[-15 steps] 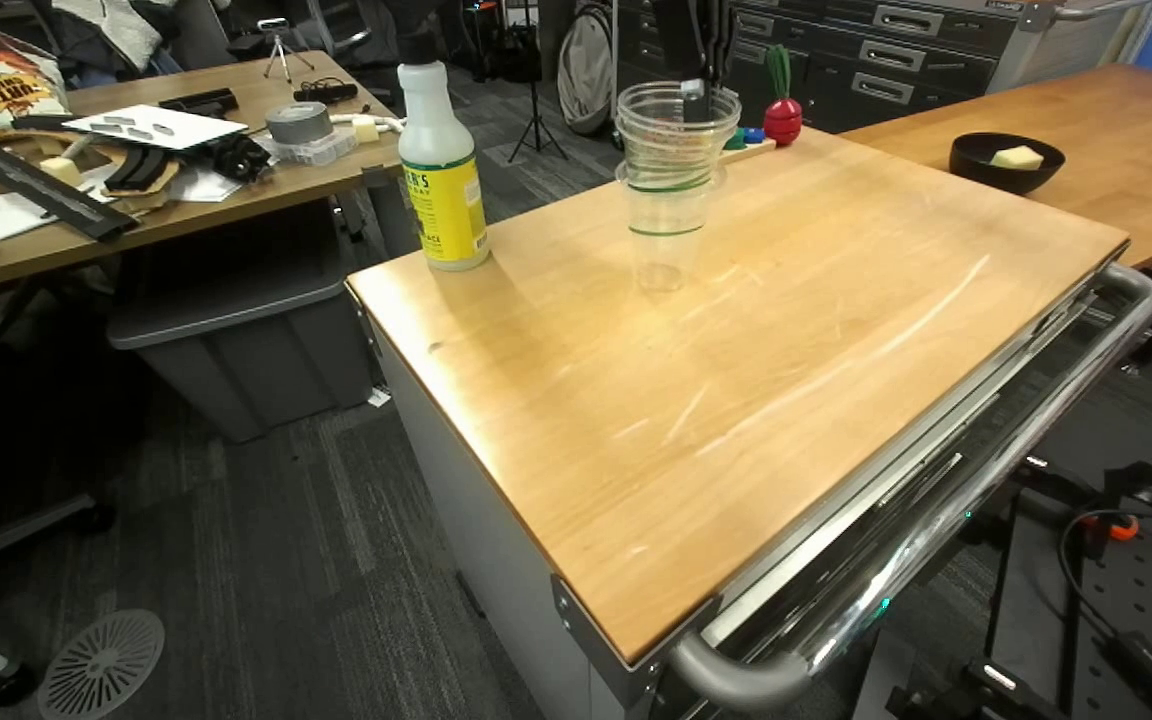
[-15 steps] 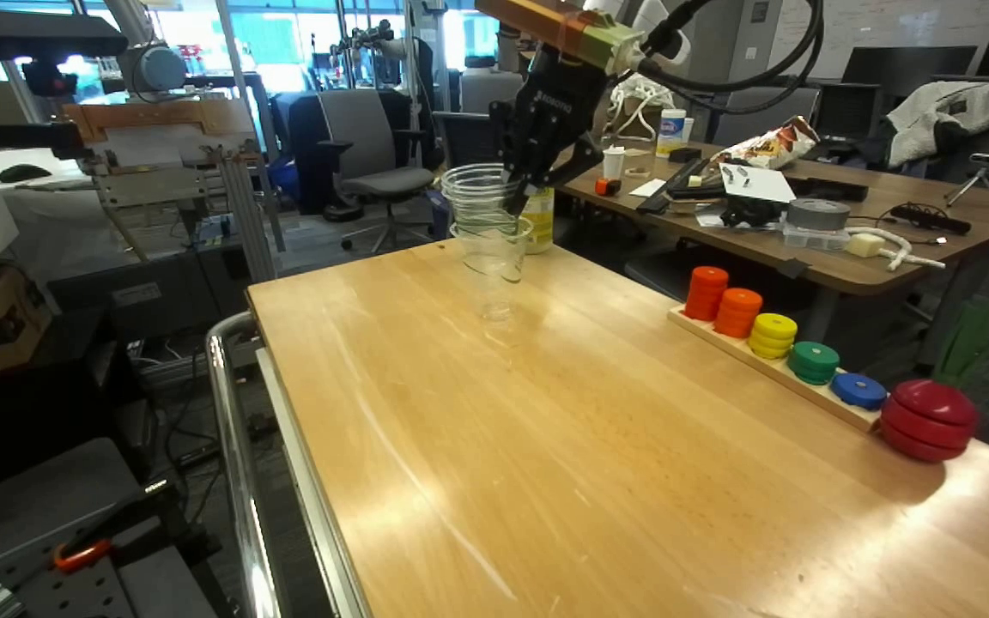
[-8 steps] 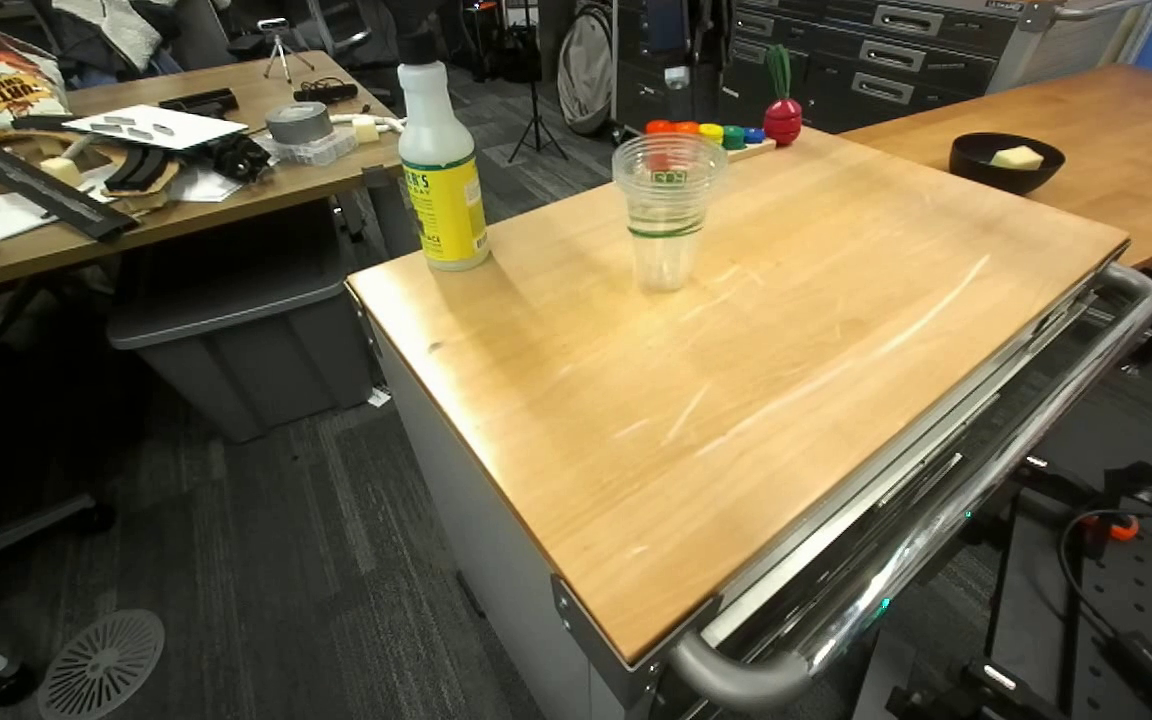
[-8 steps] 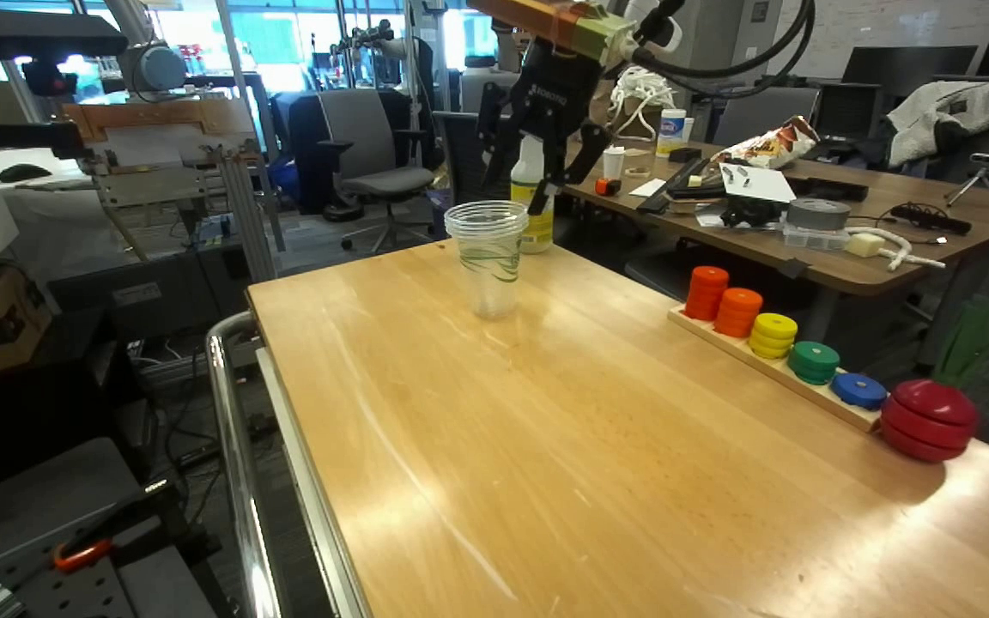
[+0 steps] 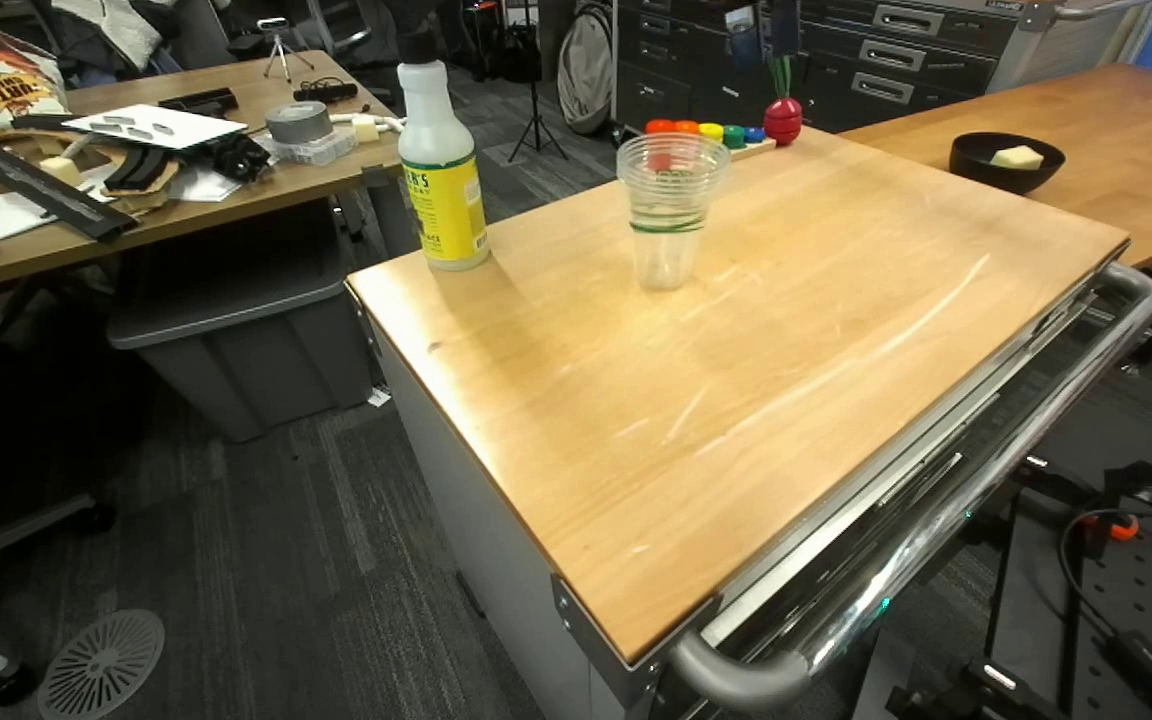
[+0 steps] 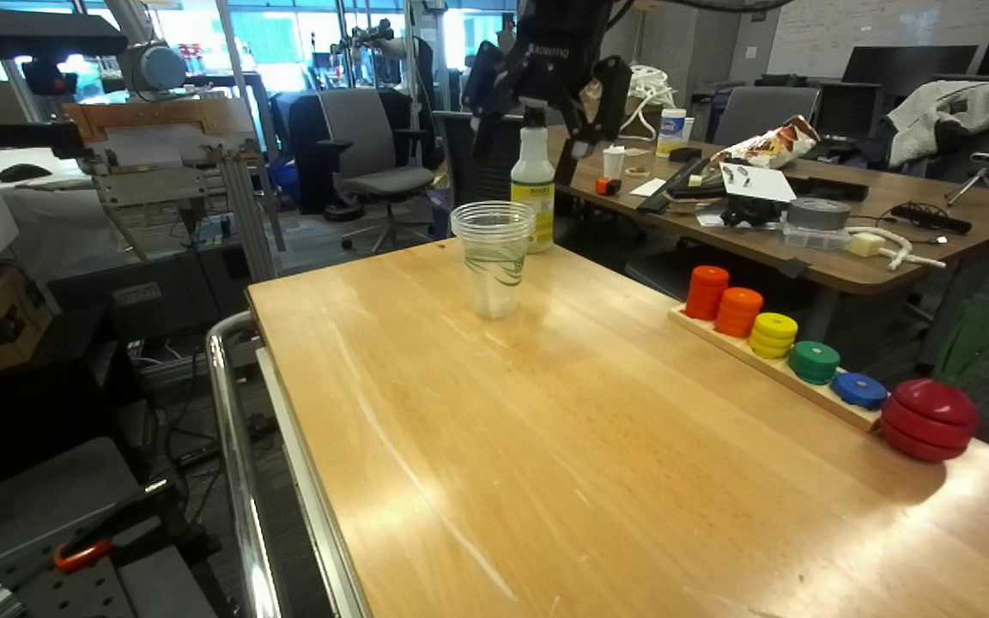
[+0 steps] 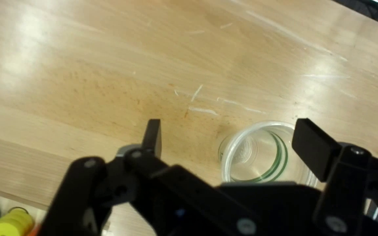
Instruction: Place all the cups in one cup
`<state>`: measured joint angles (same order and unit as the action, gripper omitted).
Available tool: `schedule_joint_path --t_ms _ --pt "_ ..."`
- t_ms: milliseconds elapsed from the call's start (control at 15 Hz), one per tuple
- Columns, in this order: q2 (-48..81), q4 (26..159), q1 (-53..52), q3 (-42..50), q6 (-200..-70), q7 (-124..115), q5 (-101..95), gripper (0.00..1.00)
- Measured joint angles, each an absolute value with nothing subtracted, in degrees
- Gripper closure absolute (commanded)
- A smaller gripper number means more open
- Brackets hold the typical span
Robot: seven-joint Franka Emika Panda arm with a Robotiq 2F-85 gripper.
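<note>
Spread wide, with only air between its fingers (image 7: 315, 149), the pincer (image 7: 231, 142) hangs above and apart from the cups (image 6: 493, 260). These stand upright, nested together on the table (image 6: 615, 481), inward from the corner near which the yellow-green bottle (image 5: 451, 215) stands. Coloured rings (image 6: 773, 335) line an edge leaving that corner.
</note>
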<state>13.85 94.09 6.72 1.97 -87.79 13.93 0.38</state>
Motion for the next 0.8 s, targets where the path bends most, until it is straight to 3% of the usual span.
schedule_joint_path --t_ms 333,800 --pt "6.11 95.45 6.75 3.40 -79.88 3.07 2.11 0.00" --pt "-6.67 106.16 6.77 5.25 -79.65 -6.08 4.00 0.00"
